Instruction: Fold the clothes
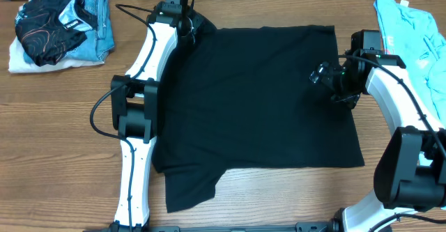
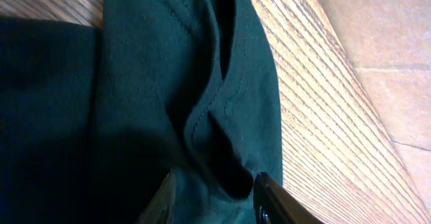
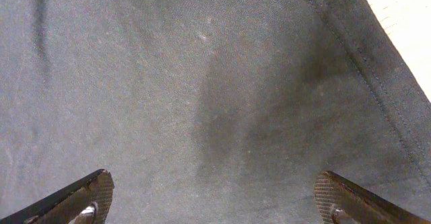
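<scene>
Overhead: the large plain black short-sleeved cloth T-shirt (image 1: 258, 99) lies flat between the 2 arms, its long axis running arm to arm and its collar end hidden under the left arm. Left wrist: the left gripper (image 2: 214, 198), half closed, is closing on a sleeve fold, with bare wooden table (image 2: 323, 103) just outboard. Right wrist: the right gripper (image 3: 219, 204) gapes wide and empty over the cloth, with the stitched hem (image 3: 377, 96) outboard.

Extends left arm (image 1: 143, 72) to the far left corner of the black T-shirt (image 1: 258, 99), left hand (image 2: 212, 200) closing on a fold there. Bends right arm (image 1: 397, 93) inward over the shirt's right edge, right hand (image 3: 212, 197) spread wide just above the cloth.
</scene>
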You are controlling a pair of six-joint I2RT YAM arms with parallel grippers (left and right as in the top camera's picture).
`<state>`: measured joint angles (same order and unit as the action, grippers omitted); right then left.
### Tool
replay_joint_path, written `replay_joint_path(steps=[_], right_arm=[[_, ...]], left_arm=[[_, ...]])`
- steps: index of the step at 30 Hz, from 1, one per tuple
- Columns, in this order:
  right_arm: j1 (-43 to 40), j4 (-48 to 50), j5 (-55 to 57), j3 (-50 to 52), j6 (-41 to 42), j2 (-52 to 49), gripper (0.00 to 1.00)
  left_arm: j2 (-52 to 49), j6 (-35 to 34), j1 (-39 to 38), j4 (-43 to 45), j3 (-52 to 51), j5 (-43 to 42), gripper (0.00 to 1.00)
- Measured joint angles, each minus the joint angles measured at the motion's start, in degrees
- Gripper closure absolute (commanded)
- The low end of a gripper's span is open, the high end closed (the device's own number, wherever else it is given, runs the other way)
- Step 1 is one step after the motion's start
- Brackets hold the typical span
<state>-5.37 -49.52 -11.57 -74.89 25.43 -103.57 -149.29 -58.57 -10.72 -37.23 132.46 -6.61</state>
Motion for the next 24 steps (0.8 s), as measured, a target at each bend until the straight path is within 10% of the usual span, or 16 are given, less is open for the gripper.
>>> replay_joint_path(steps=[8, 18, 24], right_arm=[[0.00, 0.00, 0.00, 0.00, 0.00, 0.00, 0.00], [0.00, -0.02, -0.02, 0.00, 0.00, 0.00, 0.00], [0.00, -0.02, 0.00, 0.00, 0.00, 0.00, 0.00]], left_arm=[[0.00, -0.17, 0.00, 1.22, -0.02, 0.04, 0.84], [0.00, -0.22, 0.00, 1.70, -0.02, 0.04, 0.71], [0.00, -0.31, 0.00, 2.14, -0.02, 0.04, 0.80]])
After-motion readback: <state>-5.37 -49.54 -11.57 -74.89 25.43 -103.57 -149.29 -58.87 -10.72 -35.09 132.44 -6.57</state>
